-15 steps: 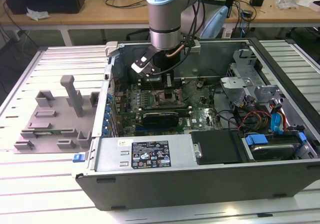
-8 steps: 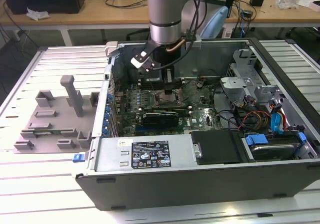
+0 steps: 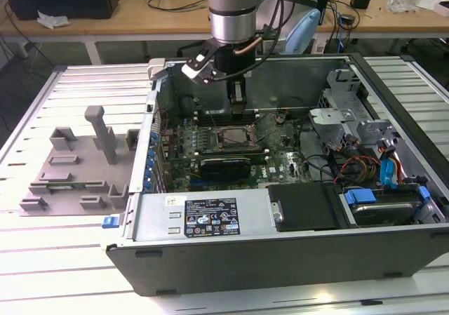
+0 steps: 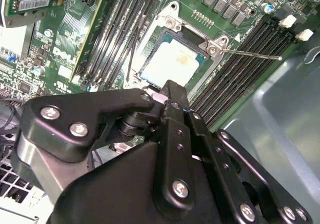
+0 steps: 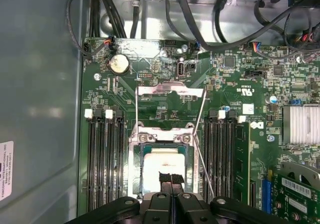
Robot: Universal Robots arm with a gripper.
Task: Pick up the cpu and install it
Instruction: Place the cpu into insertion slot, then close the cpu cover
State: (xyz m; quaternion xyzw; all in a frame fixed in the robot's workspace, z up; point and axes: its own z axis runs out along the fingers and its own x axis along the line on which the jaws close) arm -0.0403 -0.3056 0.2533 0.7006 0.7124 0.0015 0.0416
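In the socket [image 5: 161, 132] lies the cpu [image 5: 162, 160], flat. In the exterior view the gripper [image 3: 237, 115] hangs at twelve o'clock from it, fingers pinched together, empty. It looks light, thin, breakable: hold its edges.

**Silver cylindrical metal robot arm [image 3: 231, 6] pointing down, black metal two-finger gripper [image 3: 237, 103] closed**

In the exterior view the arm hangs vertically, with the gripper aimed straight down below the wrist. In the first wrist view the gripper's ribbed black fingertips [image 5: 165, 177] press together with no gap, and its black linkage bars [image 5: 115, 206] spread to either side.
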